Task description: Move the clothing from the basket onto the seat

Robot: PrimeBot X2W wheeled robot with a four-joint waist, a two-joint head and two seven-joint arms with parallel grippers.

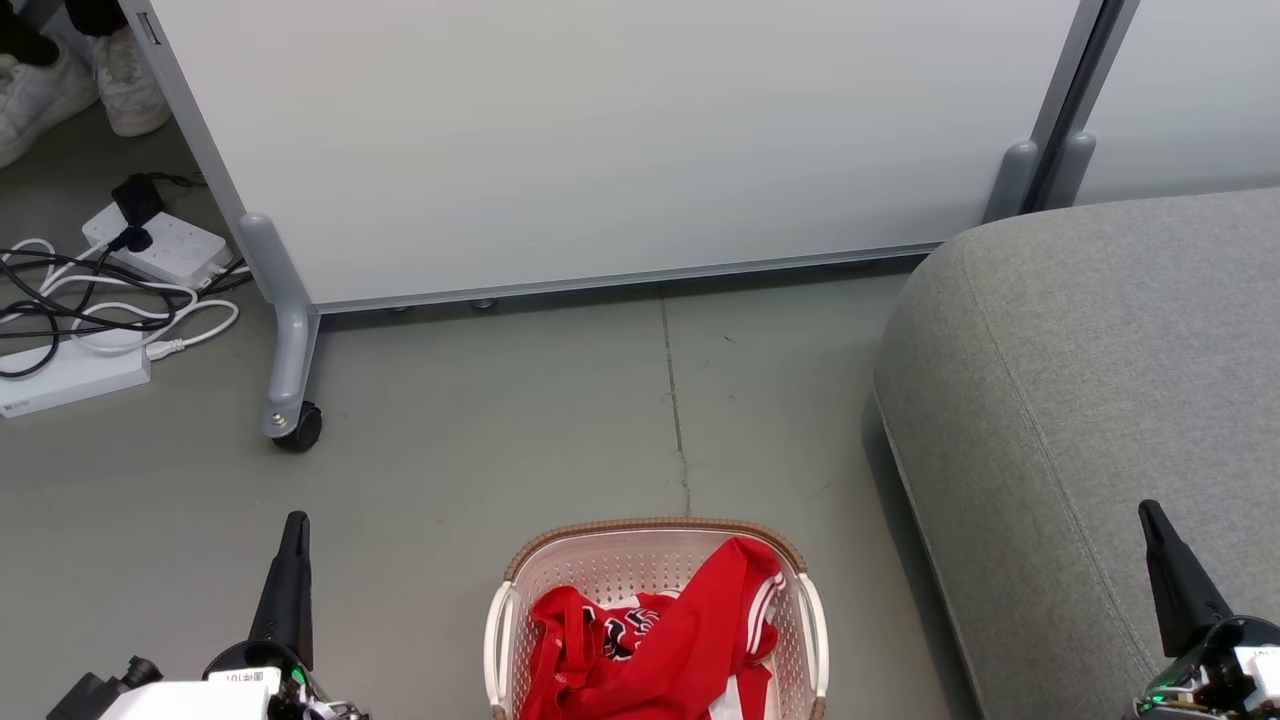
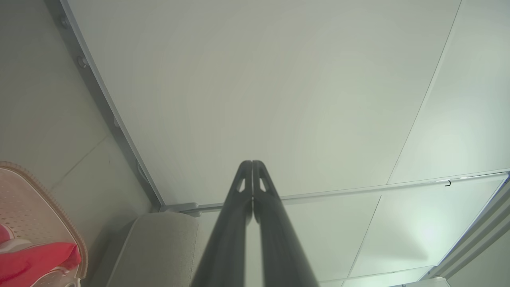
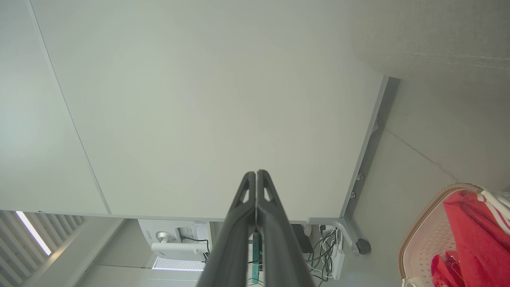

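Note:
Red clothing (image 1: 660, 640) with white stripes and dark lettering lies bunched in the white basket (image 1: 515, 585) with a brown rim, on the floor at the bottom centre of the head view. The grey seat (image 1: 1090, 400) stands to its right. My left gripper (image 1: 295, 522) is at the lower left, shut and empty, left of the basket. My right gripper (image 1: 1148, 512) is at the lower right, shut and empty, over the seat's front. In the left wrist view the shut fingertips (image 2: 252, 163) point at a white panel, with basket (image 2: 32, 199) and clothing (image 2: 36, 259) at lower left. The right wrist view shows the shut gripper (image 3: 256, 173), basket (image 3: 418, 235) and clothing (image 3: 474, 235).
A white partition panel (image 1: 620, 140) on grey legs with a castor (image 1: 298, 428) stands behind the basket. Power strips and tangled cables (image 1: 110, 290) lie on the floor at the left. A person's white shoes (image 1: 60, 80) are at the top left.

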